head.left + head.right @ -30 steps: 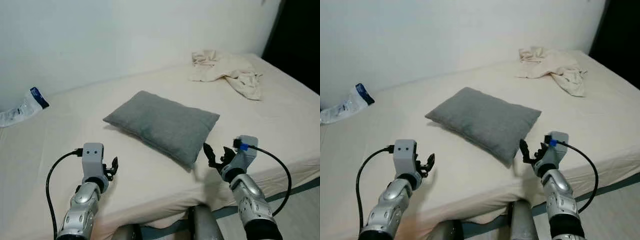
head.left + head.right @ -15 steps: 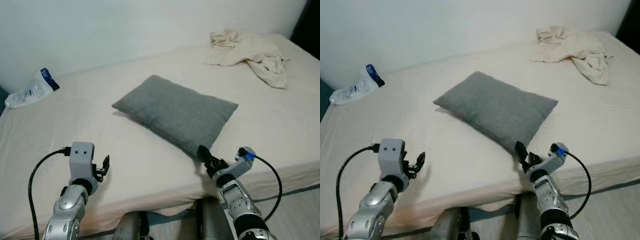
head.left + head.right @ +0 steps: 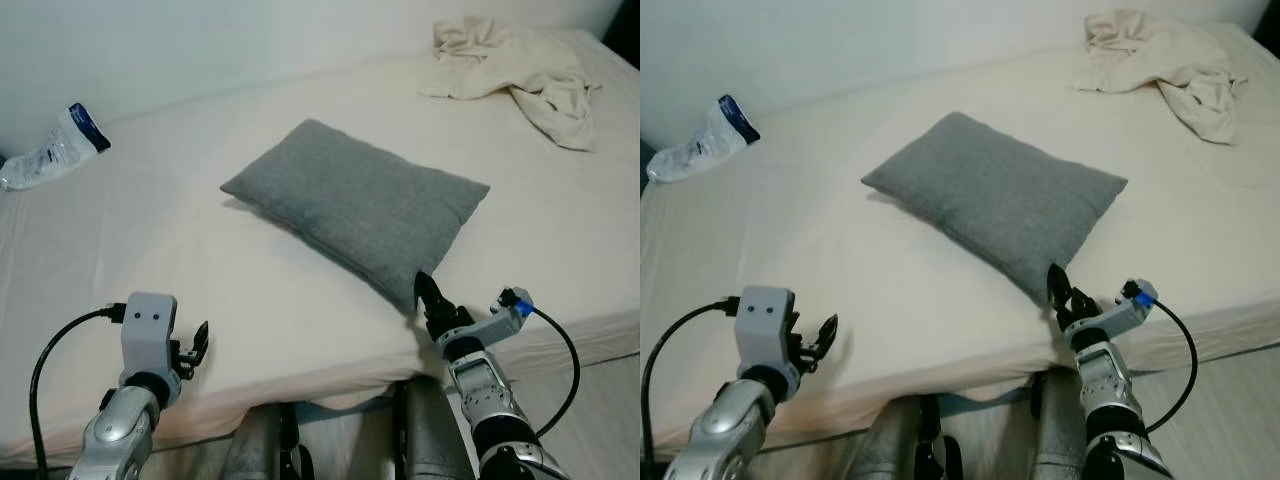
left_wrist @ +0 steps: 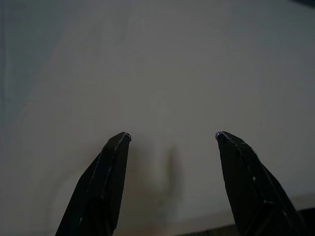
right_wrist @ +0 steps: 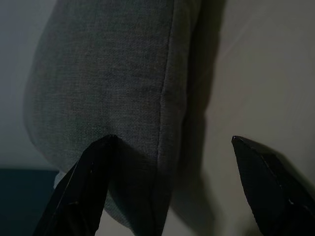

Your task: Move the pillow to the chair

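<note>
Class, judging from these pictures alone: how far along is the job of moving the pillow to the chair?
Done: nothing moved; the grey pillow lies flat on the bed. In hand: the right gripper, open, sits at the pillow's near corner, one finger against the fabric. The left gripper hovers open over bare sheet. Left: gripping, lifting, carrying to the chair.

**A bedroom in a home**

A wide bed [image 3: 150, 230] with a cream sheet stands against a plain white wall [image 3: 200, 40]. On it lie a grey pillow [image 3: 355, 205], a crumpled beige cloth [image 3: 520, 65] and a plastic packet [image 3: 50, 150].
</note>
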You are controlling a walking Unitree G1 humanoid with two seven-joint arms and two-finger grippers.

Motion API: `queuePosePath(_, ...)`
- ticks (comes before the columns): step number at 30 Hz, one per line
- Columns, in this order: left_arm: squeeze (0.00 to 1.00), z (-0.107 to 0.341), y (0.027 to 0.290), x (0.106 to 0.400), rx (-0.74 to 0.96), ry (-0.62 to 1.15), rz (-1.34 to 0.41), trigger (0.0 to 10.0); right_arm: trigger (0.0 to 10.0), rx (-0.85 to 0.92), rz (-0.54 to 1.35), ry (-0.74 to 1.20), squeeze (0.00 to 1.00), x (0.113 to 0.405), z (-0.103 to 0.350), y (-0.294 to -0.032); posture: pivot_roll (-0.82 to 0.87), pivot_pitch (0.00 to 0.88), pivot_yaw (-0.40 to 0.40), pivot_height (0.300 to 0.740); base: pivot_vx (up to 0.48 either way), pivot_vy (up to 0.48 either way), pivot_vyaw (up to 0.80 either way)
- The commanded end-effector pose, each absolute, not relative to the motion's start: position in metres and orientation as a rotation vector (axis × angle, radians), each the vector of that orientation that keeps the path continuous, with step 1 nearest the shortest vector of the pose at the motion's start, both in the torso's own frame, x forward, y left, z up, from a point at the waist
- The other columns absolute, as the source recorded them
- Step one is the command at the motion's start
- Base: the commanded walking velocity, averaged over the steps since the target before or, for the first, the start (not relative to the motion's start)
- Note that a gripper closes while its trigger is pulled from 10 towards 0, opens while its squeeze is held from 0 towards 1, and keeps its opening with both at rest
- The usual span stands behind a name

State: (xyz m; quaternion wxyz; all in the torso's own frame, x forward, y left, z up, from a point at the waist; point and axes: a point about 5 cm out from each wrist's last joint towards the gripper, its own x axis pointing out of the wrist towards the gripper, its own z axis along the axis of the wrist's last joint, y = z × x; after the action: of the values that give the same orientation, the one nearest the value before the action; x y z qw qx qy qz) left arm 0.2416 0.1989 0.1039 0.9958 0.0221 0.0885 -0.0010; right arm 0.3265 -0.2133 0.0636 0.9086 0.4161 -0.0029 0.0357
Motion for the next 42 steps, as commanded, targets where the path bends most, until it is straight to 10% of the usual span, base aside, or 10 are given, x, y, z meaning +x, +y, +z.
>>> queuePosePath(1, 0.0, 0.101, 0.206, 0.235, 0.064, 0.207, 0.013, 10.0, 10.0, 0.894, 0.086, 0.019, 0.0, 0.322, 0.055, -0.205, 0.1, 0.396, 0.169, 0.622, 0.0, 0.0, 0.0)
queuePosePath(19, 0.0, 0.107, 0.214, 0.215, 0.078, 0.254, 0.046, 10.0, 10.0, 0.974, 0.187, -0.117, 0.0, 0.34, 0.082, -0.211, 0.16, 0.43, 0.16, 0.622, 0.0, 0.0, 0.0)
queuePosePath(20, 0.0, 0.107, 0.215, 0.215, 0.08, 0.256, 0.048, 10.0, 1.1, 0.974, 0.178, -0.117, 0.0, 0.341, 0.083, -0.213, 0.16, 0.429, 0.159, 0.622, 0.0, 0.0, 0.0)
queuePosePath(21, 0.0, 0.107, 0.215, 0.214, 0.082, 0.26, 0.05, 10.0, 0.0, 0.98, 0.172, -0.123, 0.0, 0.342, 0.084, -0.214, 0.16, 0.428, 0.158, 0.622, 0.0, 0.0, 0.0)
queuePosePath(42, 0.0, 0.105, 0.207, 0.219, 0.053, 0.253, 0.047, 10.0, 0.0, 0.962, 0.269, -0.208, 0.0, 0.35, 0.104, -0.215, 0.13, 0.404, 0.136, 0.622, 0.0, 0.0, 0.0)
